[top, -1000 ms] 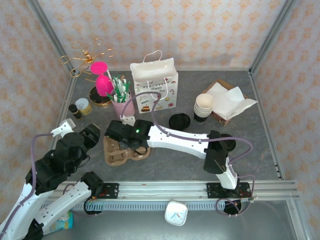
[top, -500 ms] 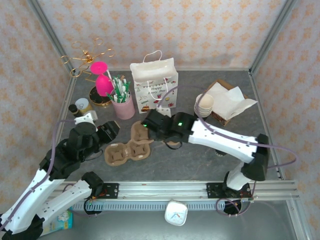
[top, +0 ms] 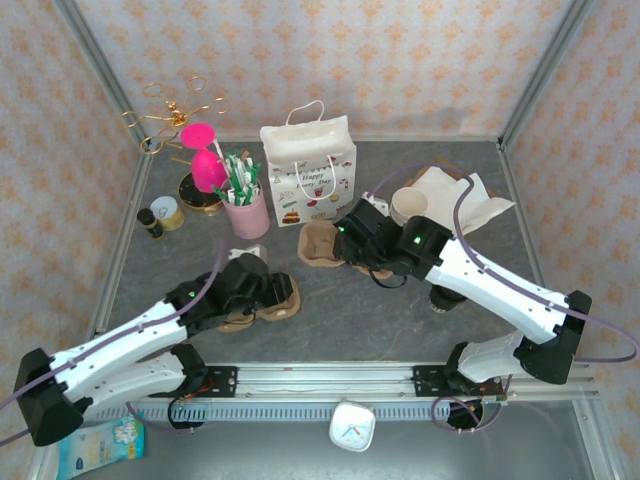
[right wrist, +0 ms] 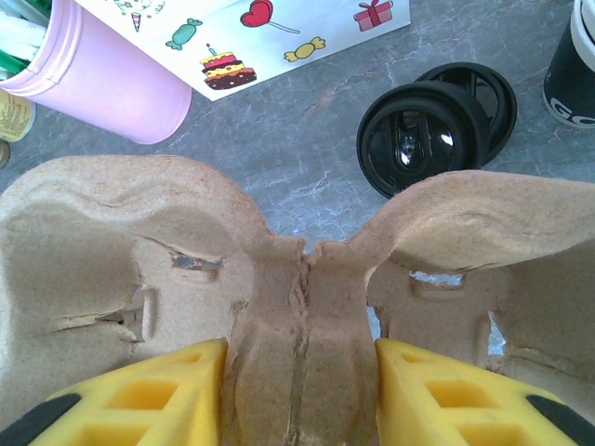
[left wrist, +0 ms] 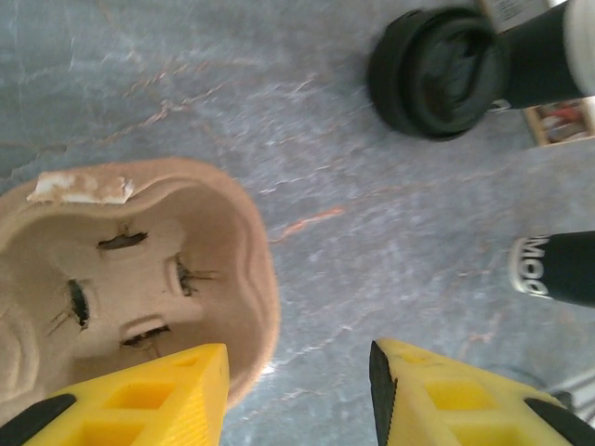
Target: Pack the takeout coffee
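Our coffee cup (left wrist: 558, 269) stands on the table (top: 350, 320), off to the right, partly under the right arm (top: 490, 285). It is not in any holder yet. The right gripper (right wrist: 299, 372) pinches the middle ridge of a brown cup holder (right wrist: 139, 242) near the gift bag (top: 310, 175). The left gripper (left wrist: 297, 358) is half open over the edge of a second holder (left wrist: 130, 260) and squeezes nothing. We think the arm could knock the cup over when it swings back. The soft ridge could also slip out of the pinch.

Both arms extended; left fingers (left wrist: 139, 395) stand apart, right fingers (right wrist: 139, 390) pinch a cardboard carrier (right wrist: 302, 307).
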### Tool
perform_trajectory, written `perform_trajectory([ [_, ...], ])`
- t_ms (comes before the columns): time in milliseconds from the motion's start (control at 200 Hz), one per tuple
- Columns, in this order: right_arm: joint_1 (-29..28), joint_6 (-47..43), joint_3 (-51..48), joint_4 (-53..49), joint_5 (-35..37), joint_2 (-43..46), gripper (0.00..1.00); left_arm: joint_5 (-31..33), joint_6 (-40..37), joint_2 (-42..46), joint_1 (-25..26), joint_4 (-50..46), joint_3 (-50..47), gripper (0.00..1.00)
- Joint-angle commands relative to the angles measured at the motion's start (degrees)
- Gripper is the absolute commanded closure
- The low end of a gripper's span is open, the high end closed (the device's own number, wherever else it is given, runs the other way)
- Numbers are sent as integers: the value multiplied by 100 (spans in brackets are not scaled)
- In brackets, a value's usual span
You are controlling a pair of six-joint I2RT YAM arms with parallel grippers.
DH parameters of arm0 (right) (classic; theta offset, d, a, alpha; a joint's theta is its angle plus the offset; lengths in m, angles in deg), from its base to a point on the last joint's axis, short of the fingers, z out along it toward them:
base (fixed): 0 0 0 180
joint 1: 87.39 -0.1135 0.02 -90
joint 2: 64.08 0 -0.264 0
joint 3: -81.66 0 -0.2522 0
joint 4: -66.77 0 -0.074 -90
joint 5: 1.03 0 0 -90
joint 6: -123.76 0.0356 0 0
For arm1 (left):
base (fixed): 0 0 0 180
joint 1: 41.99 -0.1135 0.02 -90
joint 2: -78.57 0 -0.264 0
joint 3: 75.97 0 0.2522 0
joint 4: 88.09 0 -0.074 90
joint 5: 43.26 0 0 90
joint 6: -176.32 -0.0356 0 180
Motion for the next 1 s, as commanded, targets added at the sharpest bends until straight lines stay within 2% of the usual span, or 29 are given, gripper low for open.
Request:
perform_trajectory([
  [0,45,-129,-105,52,58,99,57,145,103,-274,33,570,-256,54],
  [170,80,-178,-169,172,32,134,57,422,-28,-720,-130,799,-350,56],
  [310,90,-217,-204,256,23,111,58,425,-130,-1028,-508,1063,-481,57],
  [520,98,-311,-119,333,14,70,58,1106,-242,-1092,-998,611,-466,58],
  [736,104,-369,-59,404,15,37,58,1863,-441,-564,-1924,-185,-660,58],
  [836,109,-415,-50,452,23,10,58,2004,-663,-374,-2570,-419,-751,57],
  [996,115,-513,47,462,23,-50,58,2016,-805,-307,-3041,-405,-615,57],
])
